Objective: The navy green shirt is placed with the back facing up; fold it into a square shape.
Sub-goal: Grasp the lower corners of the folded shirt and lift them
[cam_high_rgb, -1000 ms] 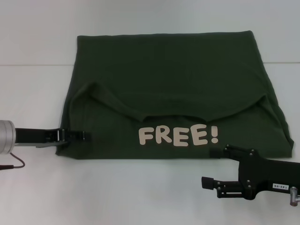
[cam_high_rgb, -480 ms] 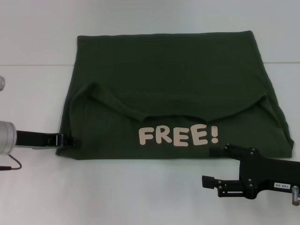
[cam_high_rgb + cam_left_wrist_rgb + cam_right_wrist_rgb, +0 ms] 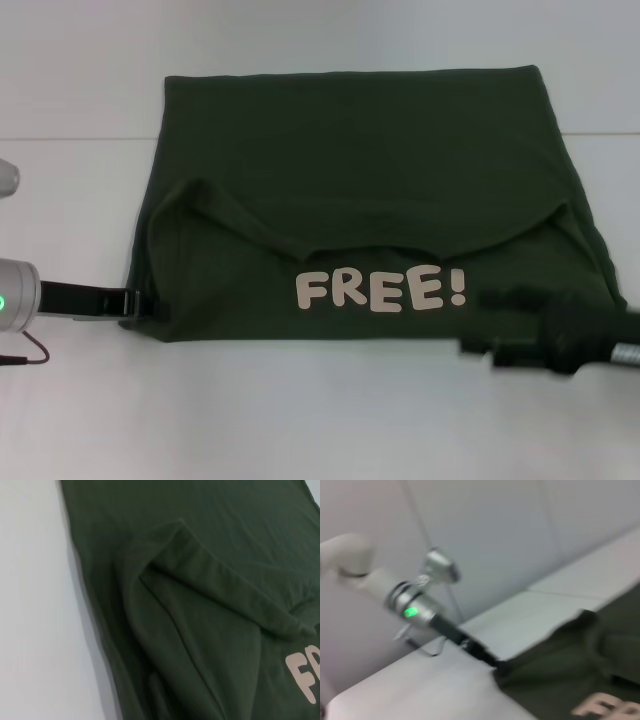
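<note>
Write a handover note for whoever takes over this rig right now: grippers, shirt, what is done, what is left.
Left gripper: low at the near left corner of the navy green shirt, at its edge; grip unclear.
Right gripper: over the near right hem, blurred.
Shirt: lies on the white table, folded once into a wide rectangle. The folded-over layer shows the neckline and a "FREE!" print near the front edge.
Done: one fold.
Left: probably further folds to bring it to a square; it is wider than deep now.
</note>
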### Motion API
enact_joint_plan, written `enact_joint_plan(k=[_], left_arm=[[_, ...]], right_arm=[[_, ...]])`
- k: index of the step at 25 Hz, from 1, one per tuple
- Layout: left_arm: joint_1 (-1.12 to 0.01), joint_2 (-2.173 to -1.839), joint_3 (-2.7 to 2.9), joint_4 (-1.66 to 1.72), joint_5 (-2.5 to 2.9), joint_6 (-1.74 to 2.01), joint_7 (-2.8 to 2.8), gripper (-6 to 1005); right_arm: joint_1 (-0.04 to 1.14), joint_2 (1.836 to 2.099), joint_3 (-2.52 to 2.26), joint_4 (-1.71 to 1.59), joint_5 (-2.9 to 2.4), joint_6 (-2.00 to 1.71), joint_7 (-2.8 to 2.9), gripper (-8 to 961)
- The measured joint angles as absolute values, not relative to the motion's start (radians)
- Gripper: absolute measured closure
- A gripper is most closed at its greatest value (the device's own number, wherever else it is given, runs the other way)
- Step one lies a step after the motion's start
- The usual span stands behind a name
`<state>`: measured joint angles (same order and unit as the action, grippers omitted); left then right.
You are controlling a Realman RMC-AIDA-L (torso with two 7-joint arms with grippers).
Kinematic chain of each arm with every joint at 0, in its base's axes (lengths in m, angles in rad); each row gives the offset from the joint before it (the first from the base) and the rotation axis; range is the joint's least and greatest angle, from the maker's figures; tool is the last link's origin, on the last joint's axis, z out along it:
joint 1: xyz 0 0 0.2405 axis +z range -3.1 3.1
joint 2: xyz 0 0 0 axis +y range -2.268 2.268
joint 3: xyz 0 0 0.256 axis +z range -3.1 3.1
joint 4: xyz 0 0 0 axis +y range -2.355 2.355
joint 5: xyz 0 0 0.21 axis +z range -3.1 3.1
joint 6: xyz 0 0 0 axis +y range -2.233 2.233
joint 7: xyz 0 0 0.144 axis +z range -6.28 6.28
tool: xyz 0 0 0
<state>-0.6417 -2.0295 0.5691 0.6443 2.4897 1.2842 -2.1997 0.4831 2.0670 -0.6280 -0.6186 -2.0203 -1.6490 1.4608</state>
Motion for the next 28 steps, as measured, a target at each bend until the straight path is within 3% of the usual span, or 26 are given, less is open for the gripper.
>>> enact_joint_plan(k=[4, 8, 10, 13, 28], left_arm=[[-0.642, -2.03, 0.576, 0.644, 2.49, 1.284, -2.2, 977], [-0.646, -2.029, 0.575, 0.644, 2.49, 1.286, -2.2, 986], [-0.648, -2.027, 0.572, 0.645, 2.49, 1.288, -2.2, 986], [-0.649, -2.025, 0.574, 0.646, 2.49, 1.288, -2.199, 985], [-0.653, -2.025, 0.574, 0.647, 2.49, 1.289, -2.198, 986]], right_arm=[[0.478, 2.038, -0.631, -0.812, -2.045, -1.619, 1.837, 60], [0.506, 1.973, -0.642, -0.967, -2.161, -1.653, 2.164, 90], [0.546, 1.924, -0.637, -0.984, -2.263, -1.662, 2.335, 99], [0.596, 1.884, -0.62, -0.976, -2.387, -1.67, 2.468, 102], [0.709, 1.908, -0.695, -0.761, -2.648, -1.472, 2.509, 105]])
